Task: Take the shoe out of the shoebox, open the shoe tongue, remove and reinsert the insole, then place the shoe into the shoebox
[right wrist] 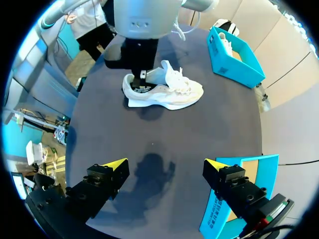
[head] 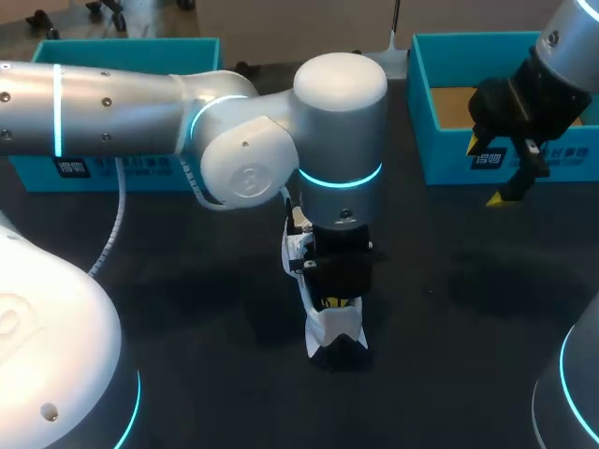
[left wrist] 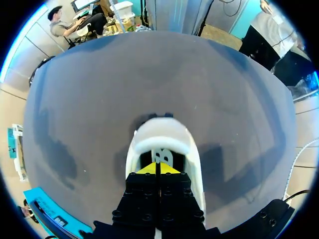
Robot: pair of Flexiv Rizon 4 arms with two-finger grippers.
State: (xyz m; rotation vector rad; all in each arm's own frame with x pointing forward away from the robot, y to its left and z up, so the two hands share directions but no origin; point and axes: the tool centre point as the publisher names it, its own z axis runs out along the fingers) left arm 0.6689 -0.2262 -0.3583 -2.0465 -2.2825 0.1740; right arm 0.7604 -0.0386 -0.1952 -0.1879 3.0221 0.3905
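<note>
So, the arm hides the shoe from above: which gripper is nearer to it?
Left. The left gripper is down inside the shoe; the right gripper hangs well apart, beside a blue box.

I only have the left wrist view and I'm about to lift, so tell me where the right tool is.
Observer: The right tool hangs open above the table, apart from the shoe.
Operator: Report the shoe's footing.
Observer: Seen side-on, its sole lies flat on the table.
Operator: Locate the nearest shoebox.
Observer: An open blue shoebox stands at the table's far right, by the right tool, brown floor showing.
</note>
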